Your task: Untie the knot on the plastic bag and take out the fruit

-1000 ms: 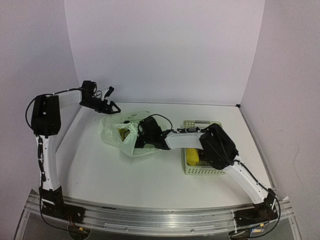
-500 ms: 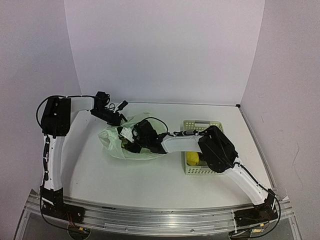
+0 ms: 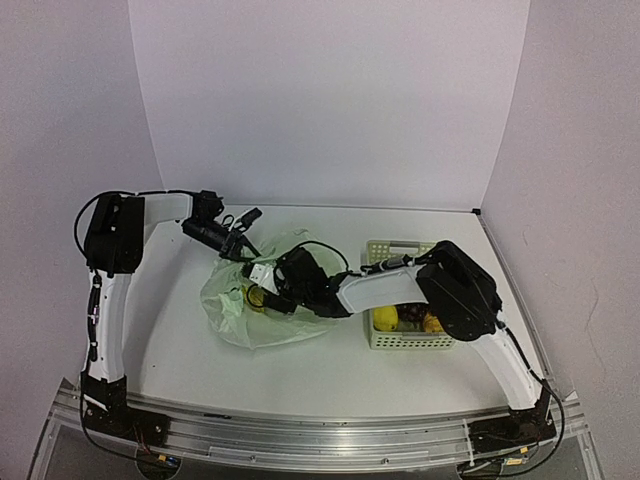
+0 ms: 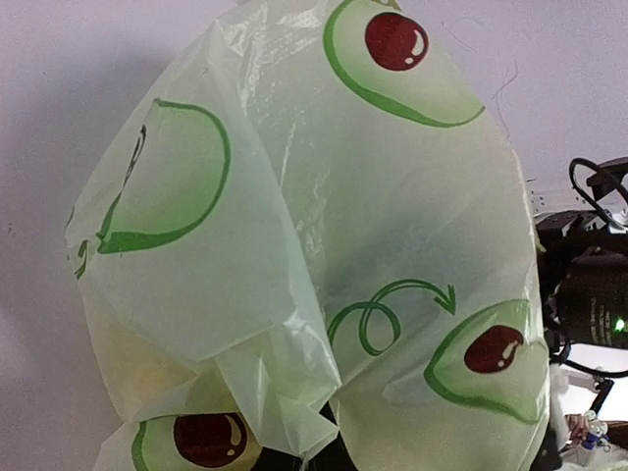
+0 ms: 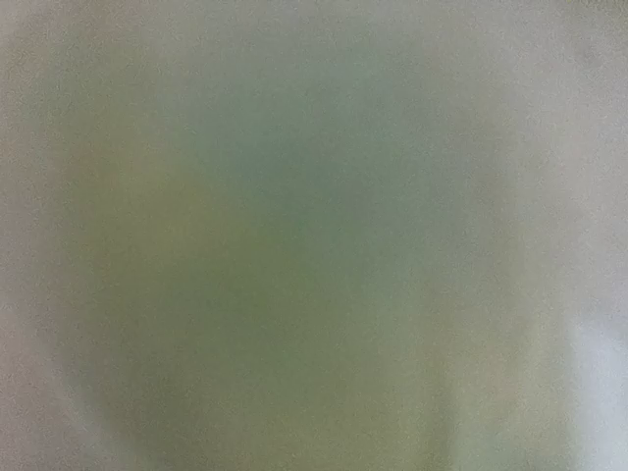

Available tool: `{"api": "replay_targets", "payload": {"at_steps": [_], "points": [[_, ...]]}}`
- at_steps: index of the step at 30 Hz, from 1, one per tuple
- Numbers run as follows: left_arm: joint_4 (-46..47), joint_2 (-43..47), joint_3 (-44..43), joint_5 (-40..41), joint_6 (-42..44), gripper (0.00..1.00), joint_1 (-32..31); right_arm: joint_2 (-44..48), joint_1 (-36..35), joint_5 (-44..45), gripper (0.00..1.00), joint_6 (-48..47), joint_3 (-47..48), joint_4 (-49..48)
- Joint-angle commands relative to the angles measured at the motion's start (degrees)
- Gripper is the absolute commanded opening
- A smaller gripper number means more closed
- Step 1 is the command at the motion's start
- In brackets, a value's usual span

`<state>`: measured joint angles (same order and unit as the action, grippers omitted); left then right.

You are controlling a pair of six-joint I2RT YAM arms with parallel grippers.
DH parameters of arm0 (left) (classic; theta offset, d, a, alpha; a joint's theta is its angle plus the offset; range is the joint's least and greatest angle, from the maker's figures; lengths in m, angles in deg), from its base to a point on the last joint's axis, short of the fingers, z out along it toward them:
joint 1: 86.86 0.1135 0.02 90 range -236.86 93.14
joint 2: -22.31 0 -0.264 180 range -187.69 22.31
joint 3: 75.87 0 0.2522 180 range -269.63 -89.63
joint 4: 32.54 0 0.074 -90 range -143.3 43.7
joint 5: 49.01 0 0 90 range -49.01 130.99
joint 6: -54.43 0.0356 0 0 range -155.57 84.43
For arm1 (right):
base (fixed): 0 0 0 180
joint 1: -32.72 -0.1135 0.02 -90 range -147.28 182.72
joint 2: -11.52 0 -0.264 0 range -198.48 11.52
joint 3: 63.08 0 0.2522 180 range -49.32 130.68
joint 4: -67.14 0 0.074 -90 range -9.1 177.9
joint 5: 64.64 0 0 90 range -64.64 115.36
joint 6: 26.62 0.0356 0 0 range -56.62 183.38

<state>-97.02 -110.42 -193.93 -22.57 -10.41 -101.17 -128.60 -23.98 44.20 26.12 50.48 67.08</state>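
**Green bag slumped on the table, fruit still inside**

The plastic bag lies crumpled on the white table, left of the middle. Its thin, see-through, pale green film is puffed up and creased. Close up from the left wrist, the bag shows printed green avocado halves with dark red stones and a looping green arrow, and its film hangs in broad folds. A yellow fruit shows dimly through the film. Off to the right, well apart from the bag, a yellow fruit and a brownish-orange one sit side by side in the pale lattice basket.
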Motion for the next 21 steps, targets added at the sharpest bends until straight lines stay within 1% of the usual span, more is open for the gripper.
{"api": "replay_targets", "payload": {"at_steps": [1,3,5,9,11,14,16,18,21], "points": [[-4.5,0.3,-2.7,-2.3,1.3,0.0,-1.5,10.2,1.9,2.0,0.76,3.5,-5.9,-7.2],[-4.3,0.3,-2.6,-2.2,1.2,0.0,-1.7,12.4,2.5,-0.9,0.76,6.8,-8.4,-7.4],[-4.0,0.4,-2.3,-2.2,1.2,0.0,-1.8,14.7,3.8,-4.0,0.76,12.1,-10.9,-7.3],[-2.5,0.7,-1.8,-1.4,0.1,0.0,-1.9,17.0,5.2,-10.8,0.75,19.0,-13.9,-5.9],[-1.5,1.0,-1.7,-1.0,-0.9,0.0,-1.9,18.3,5.2,-13.9,0.72,22.4,-14.6,-3.5],[0.0,1.6,-1.5,-0.8,-2.2,0.0,-1.9,20.8,4.8,-18.0,0.66,28.7,-15.7,-0.5],[1.3,2.0,-0.9,-0.5,-3.3,0.0,-1.9,21.7,3.3,-19.5,0.63,30.5,-16.9,0.5],[2.7,2.5,-0.2,-0.2,-4.1,0.0,-1.9,22.1,1.4,-19.3,0.62,30.7,-18.3,0.7],[3.7,2.8,0.2,0.3,-5.0,0.0,-1.8,21.9,-0.4,-19.5,0.57,32.8,-19.5,0.8]]}}
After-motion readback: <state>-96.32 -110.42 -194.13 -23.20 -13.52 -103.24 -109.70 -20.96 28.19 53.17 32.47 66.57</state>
